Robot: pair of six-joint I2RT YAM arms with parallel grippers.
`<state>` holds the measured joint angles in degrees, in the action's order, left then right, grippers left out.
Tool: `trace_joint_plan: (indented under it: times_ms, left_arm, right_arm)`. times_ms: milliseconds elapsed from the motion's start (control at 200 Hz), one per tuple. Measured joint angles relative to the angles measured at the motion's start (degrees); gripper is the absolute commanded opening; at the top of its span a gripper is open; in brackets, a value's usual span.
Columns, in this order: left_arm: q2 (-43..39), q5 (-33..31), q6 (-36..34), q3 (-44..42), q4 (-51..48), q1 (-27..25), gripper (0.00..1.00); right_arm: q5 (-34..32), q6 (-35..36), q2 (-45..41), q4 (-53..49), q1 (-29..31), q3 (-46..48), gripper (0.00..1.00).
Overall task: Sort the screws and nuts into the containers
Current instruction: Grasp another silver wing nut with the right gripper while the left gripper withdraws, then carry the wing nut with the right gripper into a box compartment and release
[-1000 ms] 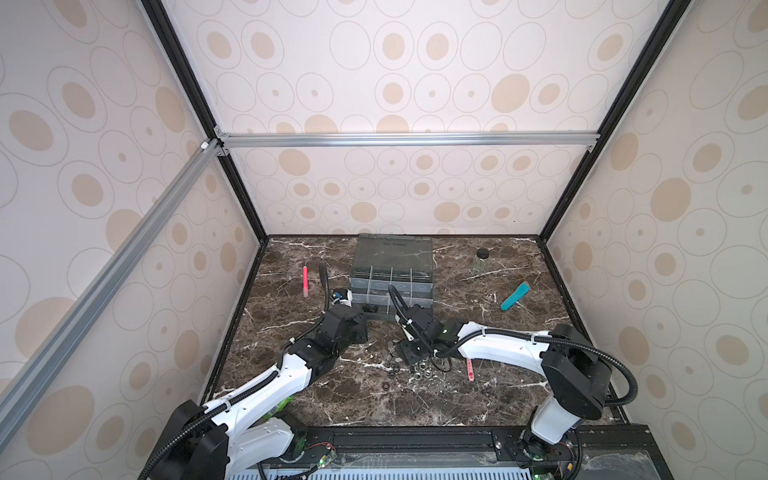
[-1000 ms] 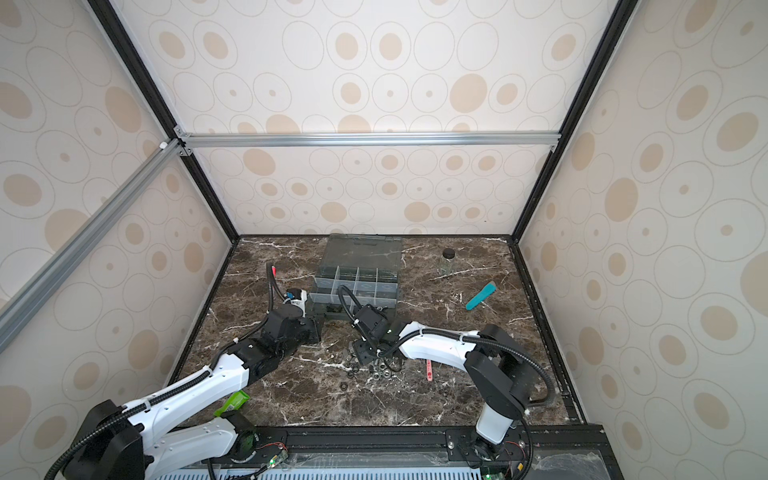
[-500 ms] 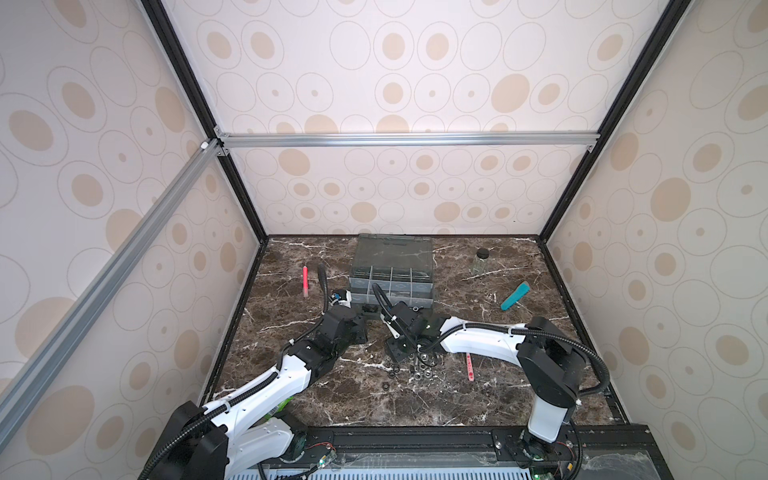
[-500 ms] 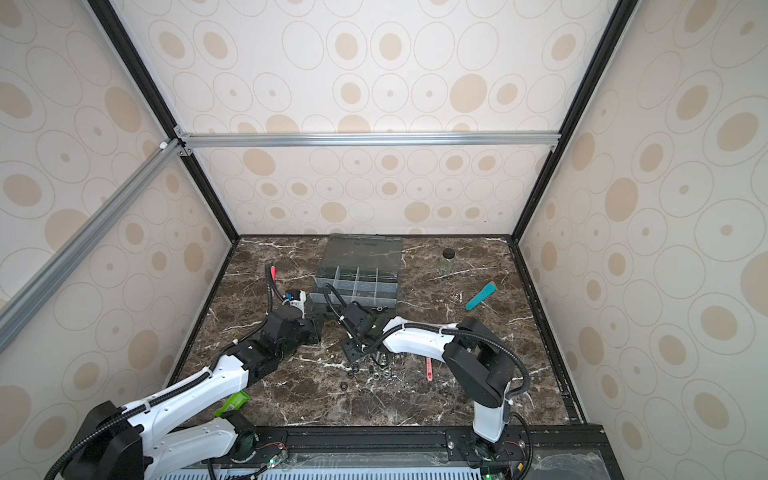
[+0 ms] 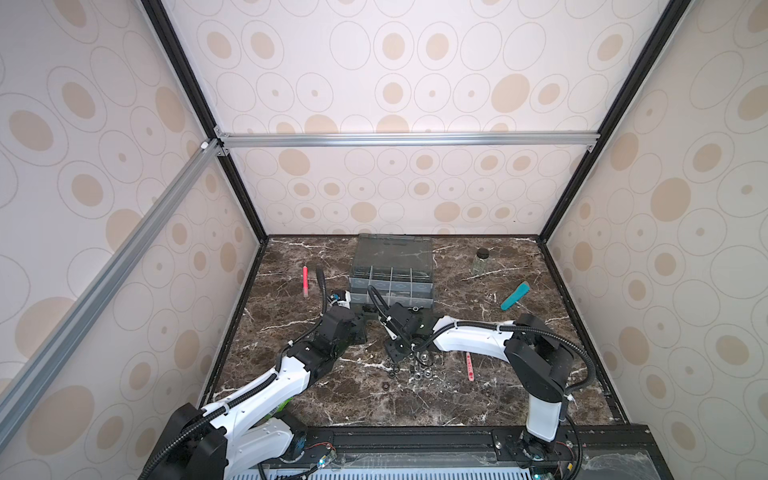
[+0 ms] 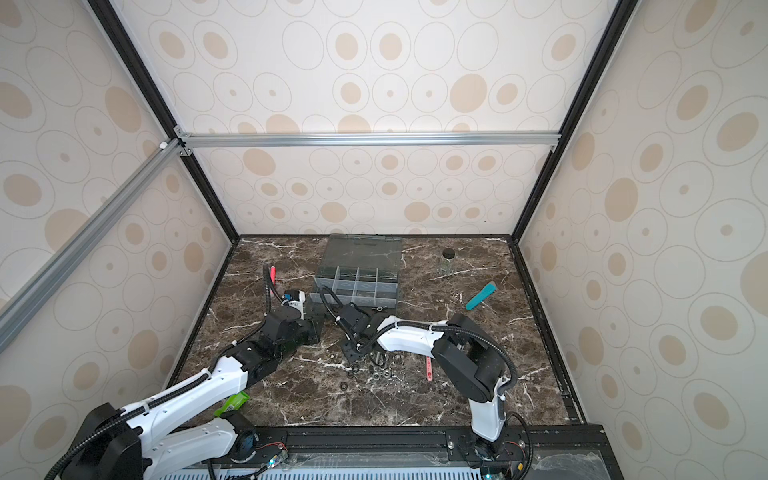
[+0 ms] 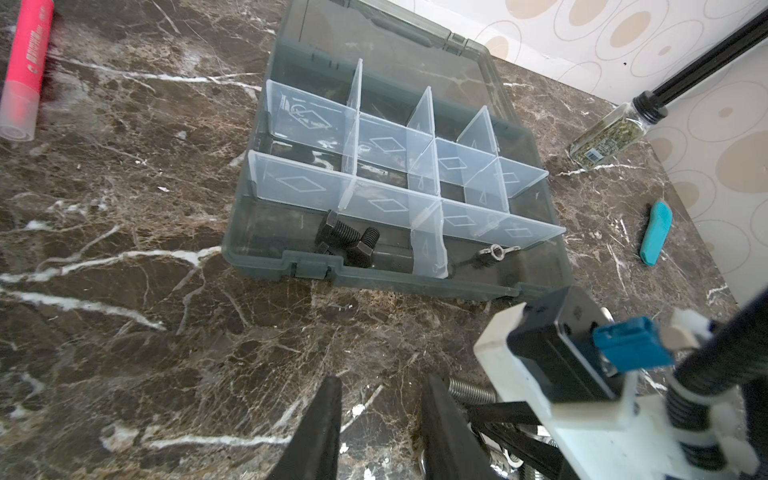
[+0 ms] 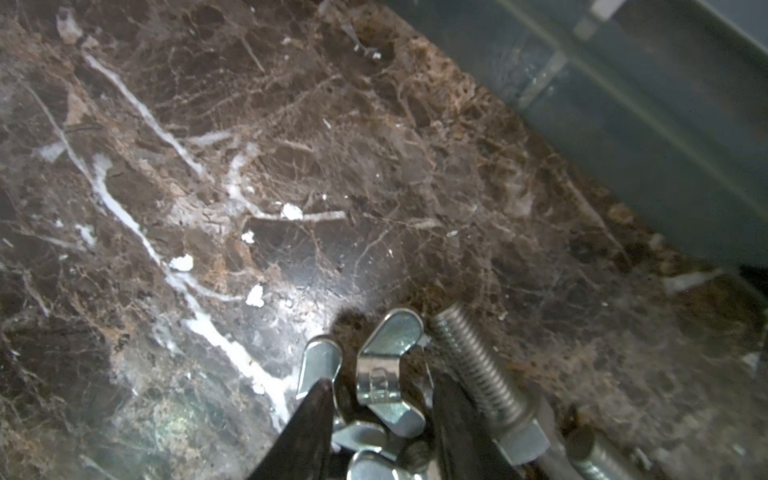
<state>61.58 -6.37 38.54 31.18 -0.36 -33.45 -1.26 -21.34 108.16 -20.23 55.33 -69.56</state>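
Note:
The grey organizer box (image 5: 390, 282) (image 6: 357, 282) lies open at the back, its lid flat behind the containers. Black screws (image 7: 345, 243) lie in a front container, and a silver wing nut (image 7: 494, 253) in the one beside it. Loose nuts and screws form a pile (image 5: 419, 368) (image 6: 380, 370) on the marble. My right gripper (image 5: 409, 359) (image 8: 384, 380) is down at the pile's left edge, open, with a wing nut (image 8: 386, 374) between its fingers and a long silver screw (image 8: 478, 374) just outside them. My left gripper (image 5: 363, 328) (image 7: 378, 382) hovers open and empty beside it, before the box.
A pink marker (image 5: 305, 280) lies left of the box. A black-capped glass jar (image 5: 482, 262) stands at the back right, with a teal tool (image 5: 515, 296) nearer. The pink-handled spoon (image 5: 470, 365) lies right of the pile. The box's front wall (image 8: 644, 124) is close to my right gripper.
My right gripper has shifted left along the pile and dropped onto the wing nuts, its jaws narrowing. The left arm has not moved.

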Motion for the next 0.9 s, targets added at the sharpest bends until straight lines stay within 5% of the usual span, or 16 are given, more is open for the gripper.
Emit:
trace_joint_plan:
  times_ms: [900]
  left_arm:
    - [-0.9,0.5,0.3,-1.2,0.8,0.1,0.34]
  right_arm:
    - [1.0,-0.3,4.0,0.3,0.0,-2.8,0.21]
